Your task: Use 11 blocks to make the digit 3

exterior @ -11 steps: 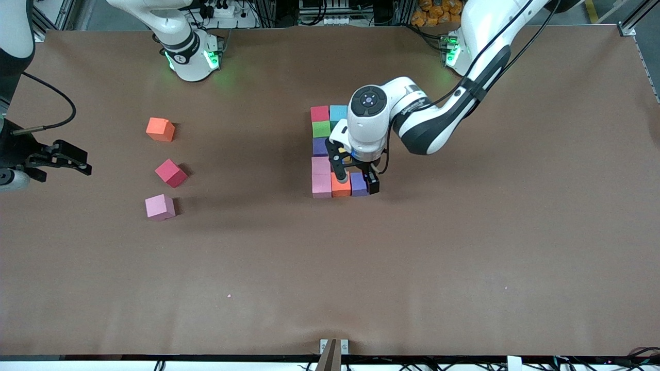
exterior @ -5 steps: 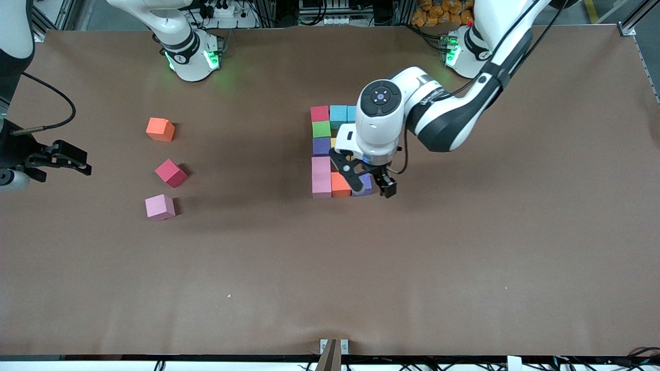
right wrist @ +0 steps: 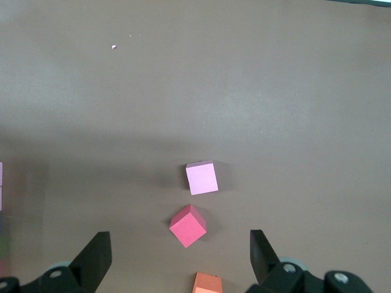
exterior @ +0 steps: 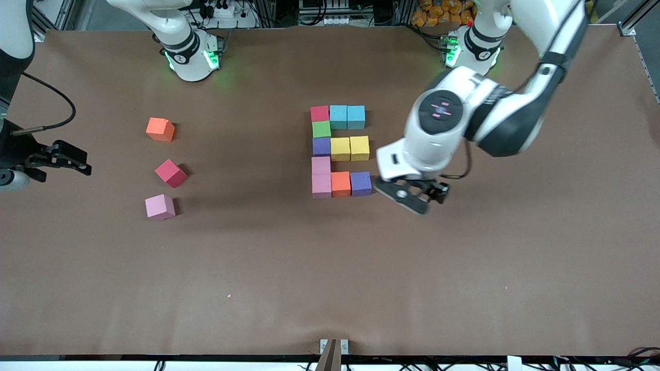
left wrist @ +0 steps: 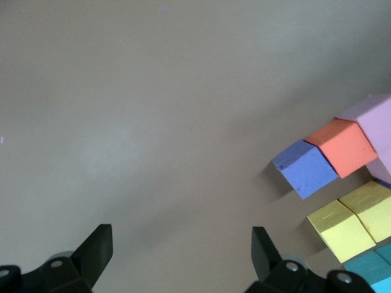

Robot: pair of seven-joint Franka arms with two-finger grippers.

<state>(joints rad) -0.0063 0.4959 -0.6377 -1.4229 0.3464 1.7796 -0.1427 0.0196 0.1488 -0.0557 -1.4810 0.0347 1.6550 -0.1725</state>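
Eleven blocks lie together mid-table: red (exterior: 319, 113), two cyan (exterior: 347, 116), green (exterior: 321, 129), purple (exterior: 320, 147), two yellow (exterior: 350, 148), two pink (exterior: 321, 176), orange (exterior: 341, 184) and purple (exterior: 361, 183). My left gripper (exterior: 423, 198) is open and empty, over bare table beside that last purple block, toward the left arm's end. The left wrist view shows the gripper (left wrist: 181, 244), the purple block (left wrist: 305, 177) and the orange block (left wrist: 344, 146). My right gripper (exterior: 67, 161) waits open and empty at the right arm's end; it also shows in the right wrist view (right wrist: 179, 251).
Three loose blocks lie toward the right arm's end: orange (exterior: 160, 129), red-pink (exterior: 171, 172) and pink (exterior: 160, 207). The right wrist view shows them too: pink (right wrist: 201, 177), red-pink (right wrist: 188, 225) and orange (right wrist: 208, 284). A metal bracket (exterior: 333, 346) sits at the table's near edge.
My left gripper has drawn away from the purple block beside the orange one and moved toward the left arm's end, uncovering the yellow blocks. The right arm has not moved.
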